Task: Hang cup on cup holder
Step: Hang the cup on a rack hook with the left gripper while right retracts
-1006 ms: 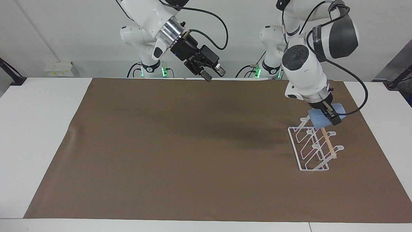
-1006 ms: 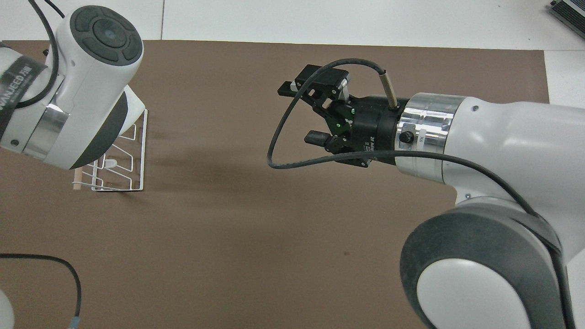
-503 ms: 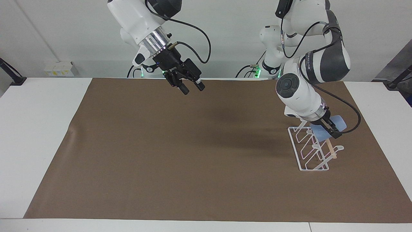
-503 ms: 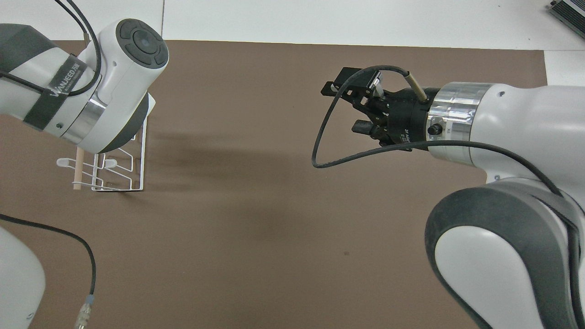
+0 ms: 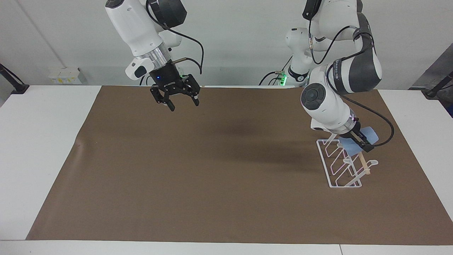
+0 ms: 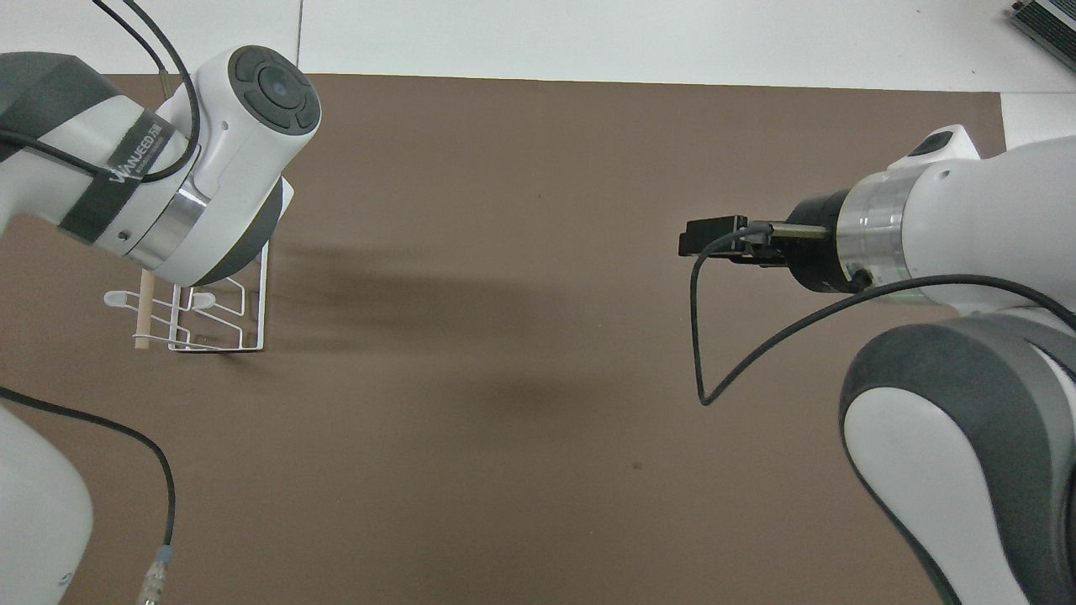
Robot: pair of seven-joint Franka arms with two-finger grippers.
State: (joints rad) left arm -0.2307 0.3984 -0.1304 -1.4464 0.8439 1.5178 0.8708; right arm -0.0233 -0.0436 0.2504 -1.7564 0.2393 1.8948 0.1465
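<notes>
The brown mat (image 5: pixel 226 159) covers most of the table (image 5: pixel 42 141), and the white wire cup holder (image 5: pixel 341 166) stands on it toward the left arm's end. The left gripper (image 5: pixel 362 144) is clamped on the light-blue cup (image 5: pixel 357 141) just over the prongs at the holder's end nearer to the robots; whether the cup touches a prong I cannot tell, and the overhead view hides it under the arm. To do this step well, I judge the cup's mouth should be lined up with one slanted prong and slid down along its slope, not pressed straight down, so the light rack does not tip or skid; the fingers should part only once the cup sits on the prong. The right gripper (image 5: pixel 182 101), fingers apart and empty, is moving over the mat's edge by the robots. Compared with a second ago, the left gripper has brought the cup lower toward the prongs, and the right arm has swung back toward its own end, turning its gripper downward.
</notes>
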